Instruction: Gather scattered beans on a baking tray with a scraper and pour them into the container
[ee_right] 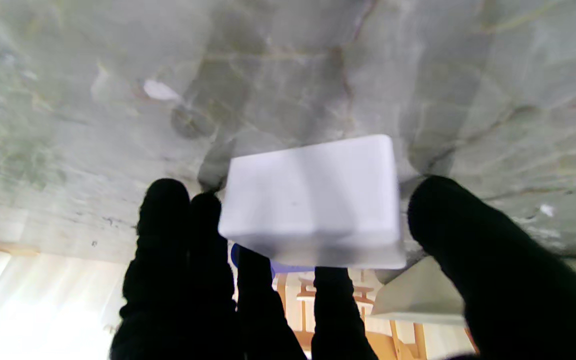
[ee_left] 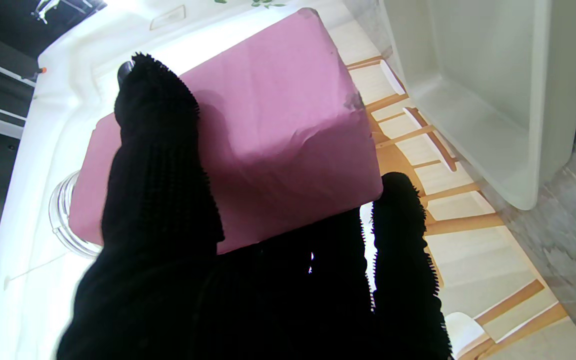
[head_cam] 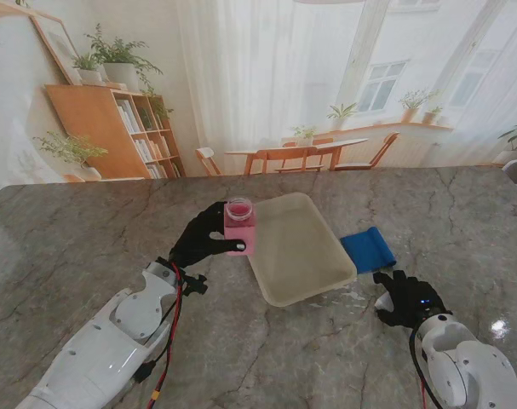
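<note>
My left hand [head_cam: 209,239] is shut on the pink-wrapped clear container [head_cam: 239,227], which is held up over the left far edge of the cream baking tray [head_cam: 305,277]. In the left wrist view the fingers [ee_left: 158,190] wrap the pink container [ee_left: 278,135], with the tray's wall [ee_left: 473,140] beside it. A blue thing [head_cam: 368,249] lies flat on the table just right of the tray. My right hand [head_cam: 404,296] is open, a little nearer to me than the blue thing. The right wrist view shows the white scraper [ee_right: 313,200] between spread fingers [ee_right: 163,235]. I make out no beans on the tray.
The marble table [head_cam: 88,247] stretches wide on both sides. A printed backdrop of a room with a bookshelf [head_cam: 113,128] and chairs stands behind the far edge. A red cable [head_cam: 169,341] runs along my left forearm.
</note>
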Available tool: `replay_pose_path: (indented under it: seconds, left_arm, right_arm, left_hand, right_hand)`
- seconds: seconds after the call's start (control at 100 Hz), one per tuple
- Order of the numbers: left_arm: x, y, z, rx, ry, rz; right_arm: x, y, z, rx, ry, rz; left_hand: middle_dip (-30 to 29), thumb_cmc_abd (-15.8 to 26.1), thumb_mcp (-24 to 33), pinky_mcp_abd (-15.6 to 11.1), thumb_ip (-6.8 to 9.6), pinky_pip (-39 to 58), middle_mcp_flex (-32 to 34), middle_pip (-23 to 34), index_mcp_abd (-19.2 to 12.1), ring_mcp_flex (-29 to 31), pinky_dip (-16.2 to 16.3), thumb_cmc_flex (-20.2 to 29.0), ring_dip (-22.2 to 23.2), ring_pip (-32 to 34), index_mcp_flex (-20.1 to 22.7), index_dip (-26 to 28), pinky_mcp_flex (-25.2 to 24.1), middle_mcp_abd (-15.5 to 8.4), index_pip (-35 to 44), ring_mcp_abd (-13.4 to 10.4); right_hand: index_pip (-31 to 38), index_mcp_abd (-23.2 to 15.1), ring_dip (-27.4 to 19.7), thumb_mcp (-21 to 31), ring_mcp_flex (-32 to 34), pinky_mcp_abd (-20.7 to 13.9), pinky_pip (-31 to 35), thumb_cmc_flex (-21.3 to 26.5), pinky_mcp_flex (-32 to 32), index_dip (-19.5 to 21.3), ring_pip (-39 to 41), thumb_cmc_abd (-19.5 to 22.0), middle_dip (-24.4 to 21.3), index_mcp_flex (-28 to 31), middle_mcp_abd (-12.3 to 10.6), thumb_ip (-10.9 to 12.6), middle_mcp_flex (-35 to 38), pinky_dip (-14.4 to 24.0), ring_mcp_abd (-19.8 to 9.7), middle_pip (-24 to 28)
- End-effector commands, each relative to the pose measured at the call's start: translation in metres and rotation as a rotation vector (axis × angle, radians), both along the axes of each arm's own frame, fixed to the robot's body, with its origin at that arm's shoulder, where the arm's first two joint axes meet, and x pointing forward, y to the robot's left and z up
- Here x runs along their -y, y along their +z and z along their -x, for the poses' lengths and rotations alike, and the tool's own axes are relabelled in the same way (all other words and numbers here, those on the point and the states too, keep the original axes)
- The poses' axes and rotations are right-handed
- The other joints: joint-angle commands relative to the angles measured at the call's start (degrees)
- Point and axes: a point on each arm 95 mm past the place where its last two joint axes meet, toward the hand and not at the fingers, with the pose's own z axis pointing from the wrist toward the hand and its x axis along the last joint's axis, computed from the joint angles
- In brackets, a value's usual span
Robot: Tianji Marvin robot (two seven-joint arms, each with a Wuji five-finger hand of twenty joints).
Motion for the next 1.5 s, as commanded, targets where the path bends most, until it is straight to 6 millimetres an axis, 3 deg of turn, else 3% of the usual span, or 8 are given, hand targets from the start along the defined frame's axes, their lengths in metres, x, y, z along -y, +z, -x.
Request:
replay_pose_path:
  seconds: [0.0, 0.15, 0.21, 0.34, 0.44, 0.55, 0.89, 1.49]
  left_arm:
    - [0.003, 0.0, 0.001, -0.002, -0.005, 0.002]
    - [0.003, 0.0, 0.002, -0.005, -0.004, -0.002]
    - [0.002, 0.0, 0.002, -0.007, -0.002, -0.004]
    - [0.002, -0.001, 0.002, -0.009, 0.0, -0.007]
    - [0.002, -0.001, 0.002, -0.01, -0.001, -0.009]
    - [0.002, -0.001, 0.002, -0.011, -0.003, -0.01]
    - [0.003, 0.0, 0.006, 0.0, -0.012, -0.012]
    - [0.001, -0.001, 0.018, 0.02, -0.095, -0.086]
  right_arm:
    - [0.003, -0.008, 0.003, -0.024, 0.005, 0.008]
    - [0.005, -0.011, 0.001, 0.005, 0.01, -0.003]
    - [0.006, -0.013, 0.001, 0.007, 0.007, -0.005]
    - [0.009, -0.016, 0.002, 0.015, -0.007, -0.016]
    - [0.01, -0.018, 0.002, 0.037, -0.016, -0.033]
    - [0.009, -0.016, 0.001, 0.071, -0.017, -0.048]
    - [-0.007, 0.017, 0.0, 0.198, -0.017, -0.134]
    - [-0.07, 0.128, -0.03, 0.435, 0.195, -0.381]
  left_hand:
    - [6.3, 14.7, 9.1, -0.1, 5.86, 0.8, 9.2, 9.0, -10.8, 2.1, 2.0, 14.1, 1.3, 3.3, 7.2, 3.8, 0.0, -9.3, 8.8, -1.3]
    - [6.4, 14.8, 9.0, -0.1, 5.83, 0.8, 9.2, 9.0, -10.8, 2.1, 2.0, 14.1, 1.3, 3.3, 7.2, 3.9, 0.0, -9.3, 8.8, -1.2]
    - [6.4, 14.8, 9.1, -0.1, 5.84, 0.8, 9.2, 9.0, -10.8, 2.1, 2.1, 14.1, 1.4, 3.3, 7.3, 3.9, 0.0, -9.4, 8.7, -1.2]
    - [6.4, 14.8, 9.1, 0.0, 5.87, 0.8, 9.2, 9.0, -10.7, 2.1, 2.2, 14.1, 1.4, 3.3, 7.3, 4.0, 0.0, -9.3, 8.7, -1.2]
    - [6.4, 14.8, 9.2, 0.0, 5.87, 0.8, 9.2, 9.0, -10.7, 2.0, 2.2, 14.1, 1.4, 3.3, 7.3, 3.9, -0.1, -9.2, 8.7, -1.2]
    - [6.4, 14.8, 9.1, 0.1, 5.85, 0.8, 9.2, 9.0, -10.7, 2.0, 2.2, 14.1, 1.4, 3.4, 7.3, 4.0, -0.1, -9.2, 8.7, -1.2]
    - [6.4, 14.7, 9.2, 0.1, 5.87, 0.8, 9.2, 9.1, -10.6, 1.9, 2.4, 14.1, 1.5, 3.5, 7.3, 4.0, -0.3, -9.1, 8.6, -1.0]
    - [4.2, 12.4, 8.8, 0.7, 6.28, 1.1, 12.2, 8.4, -11.0, 4.0, 2.7, 14.1, 1.2, 3.9, 11.4, 0.6, 1.2, -8.7, 8.1, -0.9]
  right_hand:
    - [6.1, -2.0, 1.2, 3.4, 5.4, -4.4, 3.8, 1.2, 5.9, 2.8, 5.2, -2.5, 2.0, 0.1, -1.1, -0.4, 2.6, -0.1, -4.2, 5.3]
    - [26.5, -5.4, -0.7, 9.9, 18.1, -11.6, 6.3, 6.1, 19.5, -1.5, 9.1, -6.9, 1.1, 1.6, -6.3, -1.0, 13.9, -5.1, -11.1, 14.5]
    - [31.9, -6.1, -1.6, 11.2, 21.4, -12.8, 5.6, 7.8, 22.8, -5.5, 8.5, -7.8, 0.2, 1.7, -7.7, -1.0, 16.9, -6.3, -12.4, 16.2]
    - [39.6, -6.5, -3.2, 13.6, 26.9, -14.4, 4.1, 12.3, 28.1, -6.5, 7.1, -9.2, -0.3, 5.1, -9.5, -0.7, 21.4, -7.8, -14.2, 18.9]
    - [45.6, -5.8, -8.0, 13.9, 31.4, -14.9, 3.9, 18.2, 31.8, -12.0, 6.8, -12.7, 0.3, 8.9, -10.1, -7.1, 25.2, -9.4, -14.0, 19.9]
    - [50.6, -6.6, -9.2, 13.7, 34.6, -15.7, 3.9, 21.7, 34.2, -16.3, 7.2, -14.8, -0.6, 11.3, -10.4, -8.9, 28.6, -9.8, -14.9, 20.7]
    - [53.5, -9.9, -9.1, 13.4, 37.5, -15.7, 3.9, 23.2, 36.2, -19.4, 7.6, -16.4, -1.6, 15.2, -11.3, -10.0, 32.8, -9.5, -15.8, 21.0]
    - [54.8, -13.0, -8.5, 12.7, 38.2, -16.5, 3.2, 23.0, 36.4, -21.4, 6.1, -15.9, -2.2, 17.0, -12.8, -10.6, 34.4, -9.3, -16.6, 19.8]
